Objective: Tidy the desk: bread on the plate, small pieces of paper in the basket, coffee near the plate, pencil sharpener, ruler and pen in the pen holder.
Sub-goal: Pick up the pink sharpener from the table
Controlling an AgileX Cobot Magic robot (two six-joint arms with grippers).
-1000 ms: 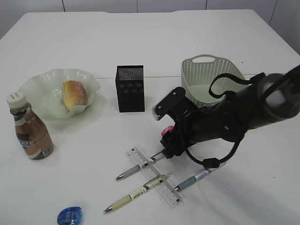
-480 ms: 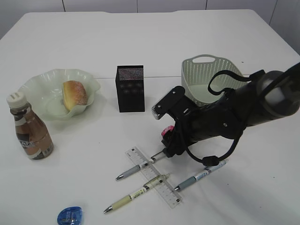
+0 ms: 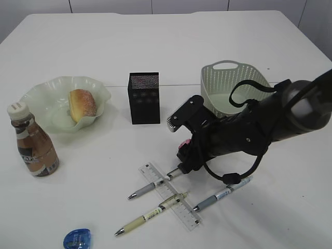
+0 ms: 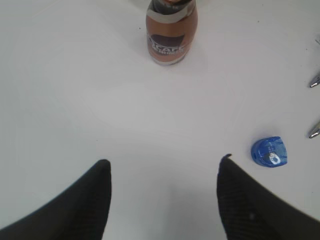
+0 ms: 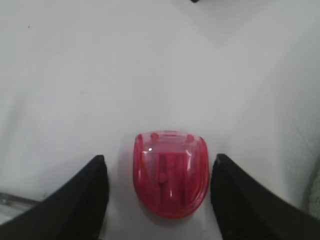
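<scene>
A red pencil sharpener (image 5: 170, 175) lies on the white desk (image 3: 104, 155) between the fingers of my right gripper (image 5: 160, 159), which is open with a gap on both sides. In the exterior view that gripper (image 3: 182, 155) is low over the red sharpener (image 3: 183, 145). A blue pencil sharpener (image 4: 270, 152) lies right of my open, empty left gripper (image 4: 162, 162). The clear ruler (image 3: 168, 194) lies under two pens (image 3: 150, 185), and a third pen (image 3: 220, 194) is beside them. The bread (image 3: 82, 105) sits on the plate (image 3: 46, 101). The small pieces of paper are out of view.
The black mesh pen holder (image 3: 143, 97) stands mid-desk, with the sage-green basket (image 3: 233, 85) to its right behind my right arm. The coffee (image 3: 33, 148) stands in front of the plate at the left. The blue sharpener (image 3: 77, 239) is near the front edge.
My right arm has stayed over the red sharpener. The sharpener, pens and ruler have not moved.
</scene>
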